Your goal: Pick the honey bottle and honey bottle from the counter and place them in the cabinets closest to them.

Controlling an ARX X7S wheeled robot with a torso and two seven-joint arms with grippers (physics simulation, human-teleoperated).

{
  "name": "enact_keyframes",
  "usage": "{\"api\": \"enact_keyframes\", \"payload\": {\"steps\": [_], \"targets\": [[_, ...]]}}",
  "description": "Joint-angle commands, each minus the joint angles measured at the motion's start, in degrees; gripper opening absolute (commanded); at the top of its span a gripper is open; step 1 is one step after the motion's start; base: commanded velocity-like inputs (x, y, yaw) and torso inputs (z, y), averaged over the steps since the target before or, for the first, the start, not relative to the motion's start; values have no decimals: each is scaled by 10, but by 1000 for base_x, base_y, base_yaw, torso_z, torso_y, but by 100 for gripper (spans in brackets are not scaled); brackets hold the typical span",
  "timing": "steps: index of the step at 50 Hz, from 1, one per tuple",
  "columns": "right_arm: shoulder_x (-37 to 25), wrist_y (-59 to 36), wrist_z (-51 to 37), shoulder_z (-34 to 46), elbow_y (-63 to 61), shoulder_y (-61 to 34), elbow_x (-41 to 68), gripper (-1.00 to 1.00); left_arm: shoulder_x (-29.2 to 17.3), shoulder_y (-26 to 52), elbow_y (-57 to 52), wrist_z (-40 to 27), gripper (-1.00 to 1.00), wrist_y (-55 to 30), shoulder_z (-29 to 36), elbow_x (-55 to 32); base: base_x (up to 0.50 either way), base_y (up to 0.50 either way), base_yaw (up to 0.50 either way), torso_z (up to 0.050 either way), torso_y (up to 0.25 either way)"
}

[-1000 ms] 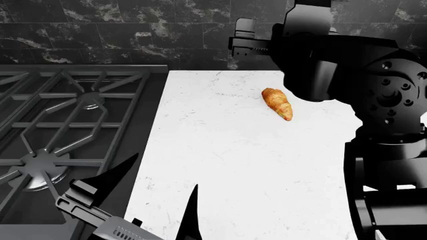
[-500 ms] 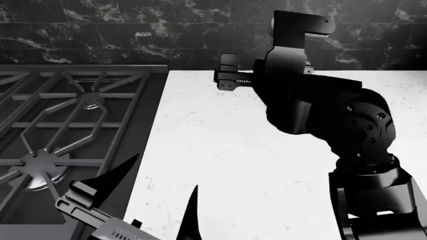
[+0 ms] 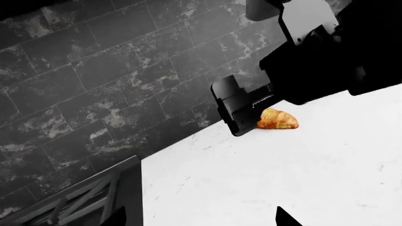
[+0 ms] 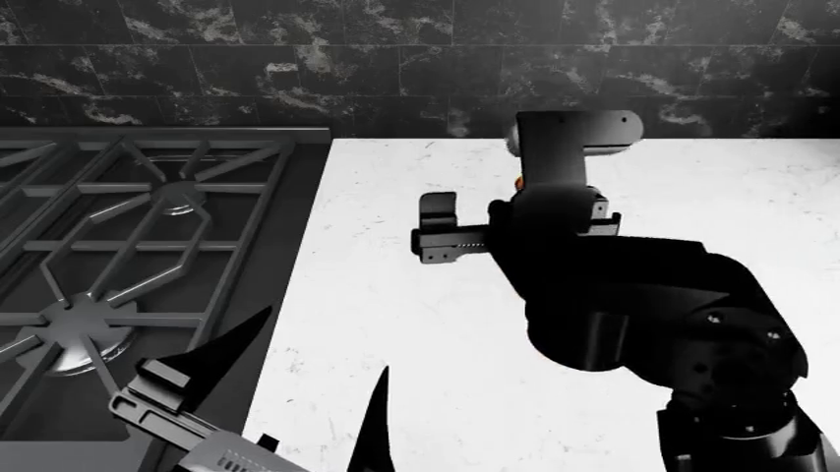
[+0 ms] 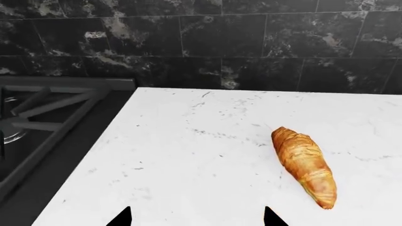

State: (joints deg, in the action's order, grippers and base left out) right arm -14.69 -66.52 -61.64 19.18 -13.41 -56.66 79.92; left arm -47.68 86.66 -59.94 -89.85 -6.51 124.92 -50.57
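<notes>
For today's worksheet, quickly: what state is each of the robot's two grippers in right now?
Left gripper: open, fingers spread, holding nothing.
Right gripper: open, tips apart over the counter, holding nothing; the croissant lies untouched.

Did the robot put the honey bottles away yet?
Can't tell. No honey bottle shows in any view, and no cabinet either, so nothing proves one got put away. Only a croissant lies on the white counter, beside the stove. The right gripper shows just its two fingertips apart with nothing between them, above the counter near the croissant. The left gripper is open and empty too.
</notes>
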Motion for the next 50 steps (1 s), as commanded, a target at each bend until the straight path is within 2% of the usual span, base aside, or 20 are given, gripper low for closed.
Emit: {"api": "enact_keyframes", "payload": {"steps": [1,14,22,31,50], "targets": [[-24,-11,-31,-3,-58,44,32,100,1,-13,1,3,100,-8,-15,-4,0,0,0,0,0],[-40,-9,-72,-6,-129,107,71,100,0,-25,4,10,100,-14,-29,-3,0,0,0,0,0],[-46,10,-37,2,-183,180,58,100,-3,-29,3,11,100,-13,-28,3,0,0,0,0,0],[-53,51,16,21,-253,263,-32,100,-2,-26,2,7,100,-9,-18,7,0,0,0,0,0],[-71,128,58,64,-306,338,-199,100,-8,-36,15,24,100,-1,-25,11,0,0,0,0,0]]}}
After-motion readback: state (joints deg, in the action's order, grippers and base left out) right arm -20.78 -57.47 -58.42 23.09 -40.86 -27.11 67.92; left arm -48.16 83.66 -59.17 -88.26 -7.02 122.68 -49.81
